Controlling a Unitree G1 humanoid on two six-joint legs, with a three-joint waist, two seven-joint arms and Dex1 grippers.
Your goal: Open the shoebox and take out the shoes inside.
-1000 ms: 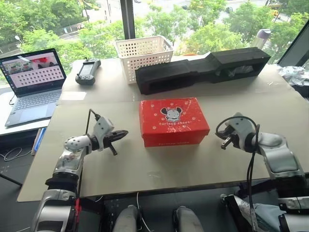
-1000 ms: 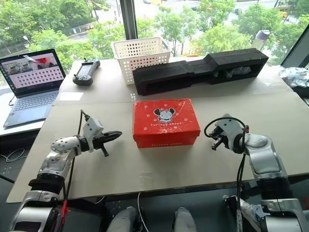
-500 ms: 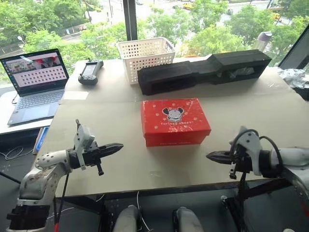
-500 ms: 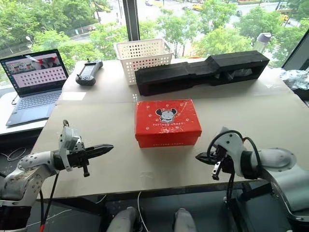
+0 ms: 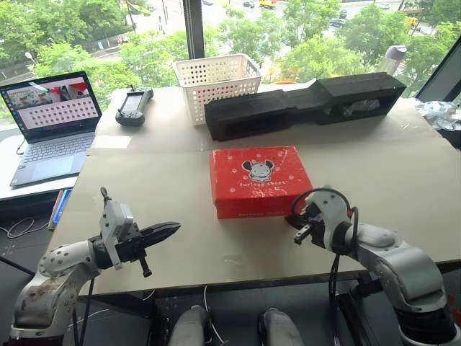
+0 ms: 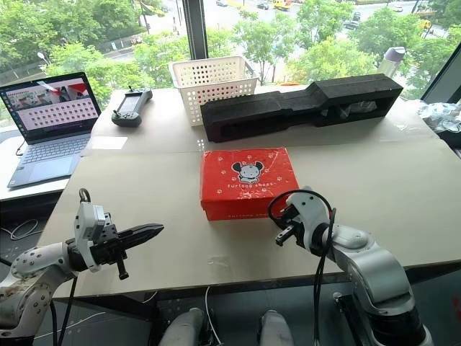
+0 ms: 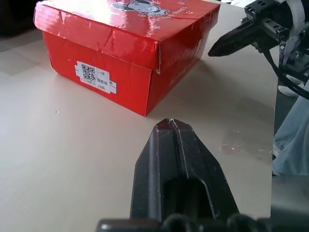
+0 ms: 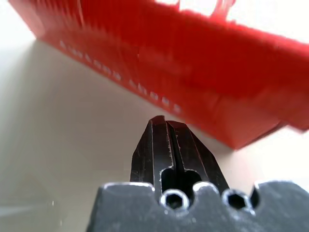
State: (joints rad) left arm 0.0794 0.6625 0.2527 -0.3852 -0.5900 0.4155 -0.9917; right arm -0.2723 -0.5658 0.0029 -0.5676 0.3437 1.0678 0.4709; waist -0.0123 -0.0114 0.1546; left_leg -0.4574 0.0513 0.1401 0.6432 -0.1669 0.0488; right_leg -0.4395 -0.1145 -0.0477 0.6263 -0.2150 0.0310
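Note:
The red shoebox (image 5: 261, 180) lies in the middle of the table with its mouse-face lid down. The shoes are hidden inside it. My left gripper (image 5: 173, 228) is shut and empty, low over the table's front left, pointing at the box's left end from a good gap; its tip (image 7: 170, 123) faces the box's labelled end (image 7: 96, 77). My right gripper (image 5: 297, 220) is shut and empty, just in front of the box's front right corner. Its tip (image 8: 158, 120) points at the box's lettered front wall (image 8: 193, 63) and is apart from it.
Behind the box lie a long black foam block (image 5: 302, 104) and a white lattice basket (image 5: 216, 83). A handheld controller (image 5: 133, 107) and an open laptop (image 5: 50, 122) sit at the back left. The table's front edge (image 5: 238, 277) runs close under both grippers.
My left gripper has drawn back toward the table's front edge. My right gripper has swung left from the right side to the box's front right corner. Both stayed shut.

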